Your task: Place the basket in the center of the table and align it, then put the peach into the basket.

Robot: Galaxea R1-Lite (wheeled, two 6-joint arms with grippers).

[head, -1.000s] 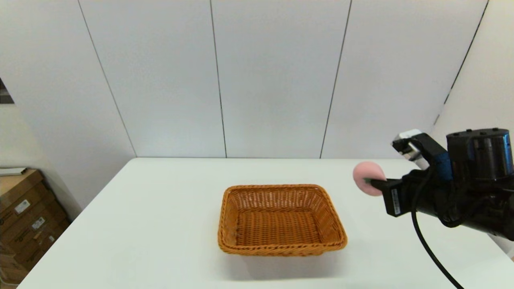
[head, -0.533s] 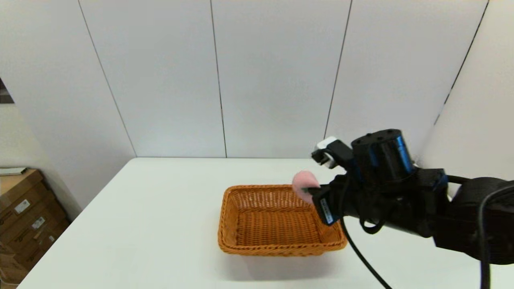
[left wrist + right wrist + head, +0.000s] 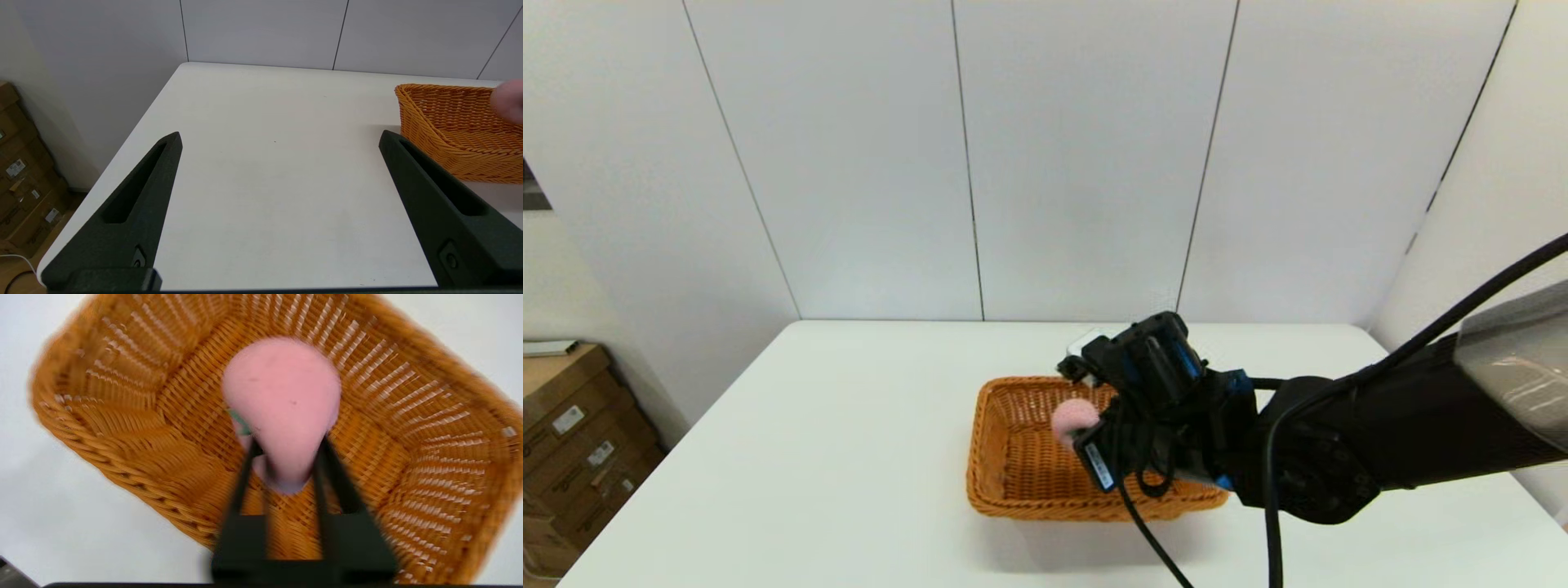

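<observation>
An orange-brown woven basket (image 3: 1013,457) sits near the middle of the white table (image 3: 809,457). My right gripper (image 3: 1086,437) hangs over the basket's inside, shut on the pale pink peach (image 3: 1074,419). The right wrist view shows the peach (image 3: 282,408) pinched between the two black fingers (image 3: 245,477), with the basket's floor (image 3: 408,457) below it. My left gripper (image 3: 280,141) stands open above the table's left part, nothing between its fingers; the basket (image 3: 449,126) lies to its right, with the peach (image 3: 508,100) blurred at the picture's edge.
Brown cardboard boxes (image 3: 572,441) are stacked on the floor left of the table. A white panelled wall (image 3: 1045,163) runs behind the far edge. My right arm (image 3: 1380,441) reaches in from the right, its black cable (image 3: 1152,539) hanging in front of the basket.
My right arm has swung left with the peach, from beyond the basket's right side to over the basket's inside, and it has come lower. The basket has stayed put.
</observation>
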